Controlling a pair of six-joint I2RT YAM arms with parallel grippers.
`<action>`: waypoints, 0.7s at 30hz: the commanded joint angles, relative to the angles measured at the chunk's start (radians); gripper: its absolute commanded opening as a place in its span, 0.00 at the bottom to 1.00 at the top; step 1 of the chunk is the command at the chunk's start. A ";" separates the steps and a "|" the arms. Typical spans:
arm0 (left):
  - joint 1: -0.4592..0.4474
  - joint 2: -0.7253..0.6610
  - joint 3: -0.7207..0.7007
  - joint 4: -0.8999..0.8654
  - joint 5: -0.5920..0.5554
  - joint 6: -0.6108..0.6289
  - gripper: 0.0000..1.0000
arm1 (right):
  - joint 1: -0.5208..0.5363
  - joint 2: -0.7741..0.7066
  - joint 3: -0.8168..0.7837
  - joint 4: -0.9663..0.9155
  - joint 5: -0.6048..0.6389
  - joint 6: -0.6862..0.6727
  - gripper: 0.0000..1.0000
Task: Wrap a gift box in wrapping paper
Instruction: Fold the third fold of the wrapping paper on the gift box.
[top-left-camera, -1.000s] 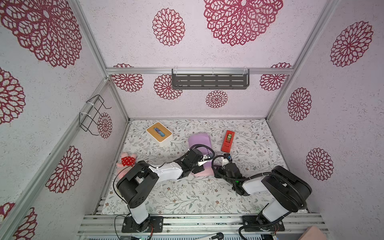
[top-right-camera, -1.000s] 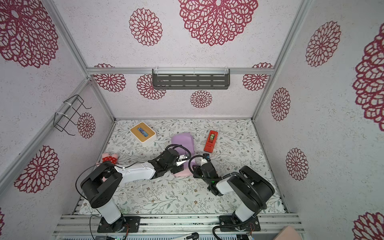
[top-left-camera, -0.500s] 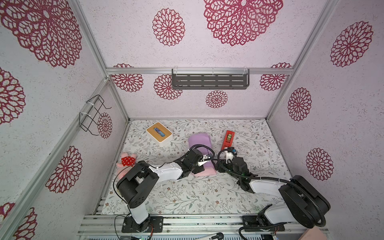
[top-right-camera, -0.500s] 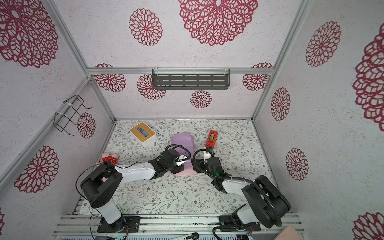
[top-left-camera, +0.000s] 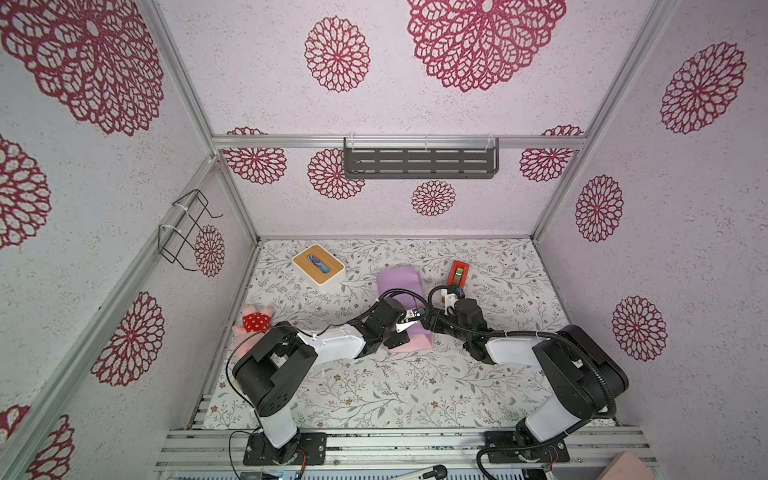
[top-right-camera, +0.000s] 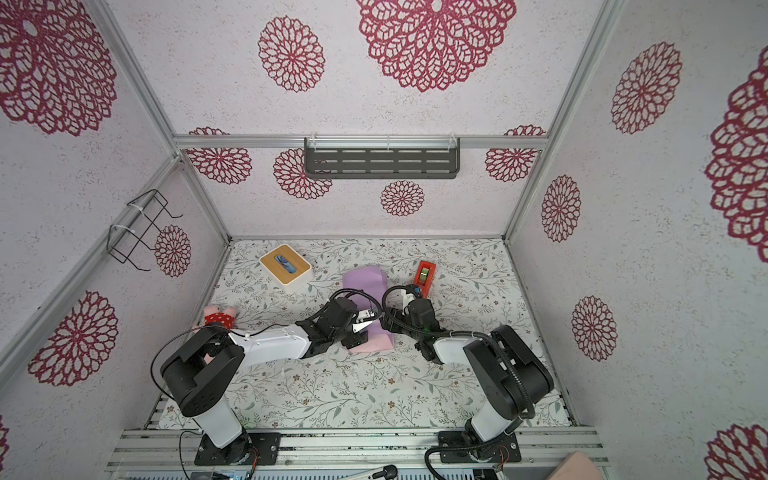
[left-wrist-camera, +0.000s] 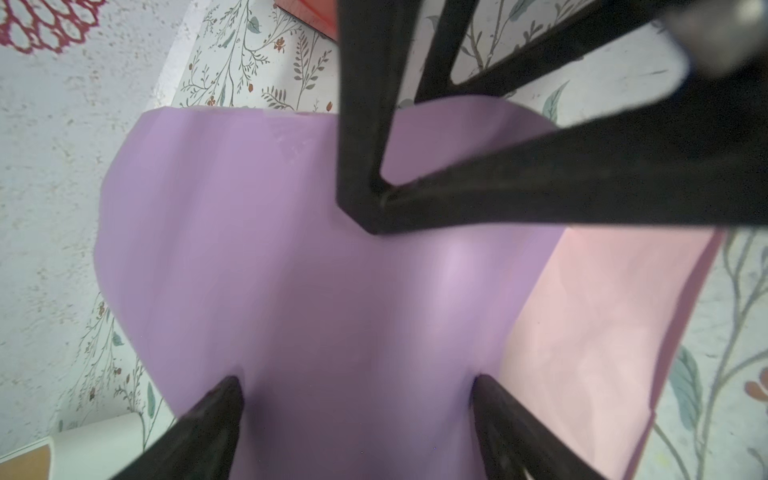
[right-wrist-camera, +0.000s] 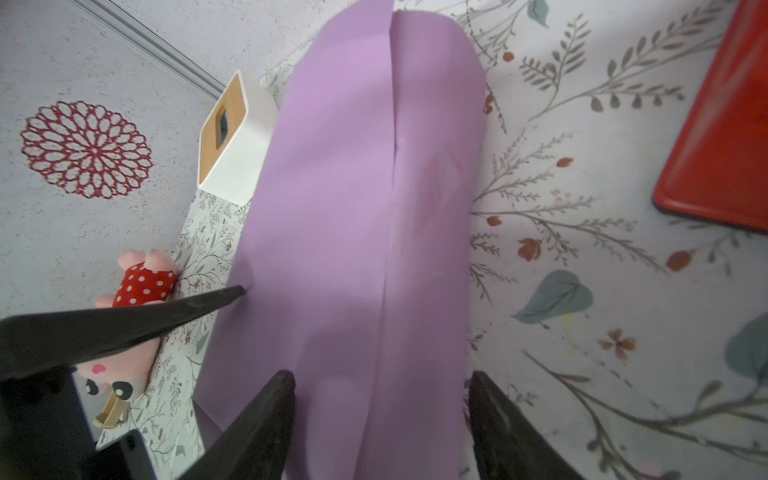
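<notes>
Since the wrapping paper (top-left-camera: 399, 286) has a loose pink flap at its near end, just below centre in both top views, the ends look undone. Over it, the left gripper (left-wrist-camera: 355, 380) and right gripper (right-wrist-camera: 380, 374) have jaws spread, gripping nothing. Paper's tubed round the hidden gift box, seam up; far end looks open too.

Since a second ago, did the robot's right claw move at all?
Yes. In a top view the right gripper has moved toward the back wall, closer to the red tape dispenser, and now sits over the wrapping paper.
</notes>
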 joint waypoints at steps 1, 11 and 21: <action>0.005 -0.021 -0.006 -0.051 0.054 -0.017 0.91 | -0.002 -0.008 -0.011 -0.025 -0.011 0.013 0.68; 0.001 -0.053 0.001 -0.055 0.084 -0.015 0.98 | -0.002 -0.030 -0.065 -0.027 -0.015 0.009 0.68; 0.005 -0.076 0.024 -0.058 0.144 0.006 0.99 | -0.002 -0.019 -0.073 -0.021 -0.015 0.002 0.67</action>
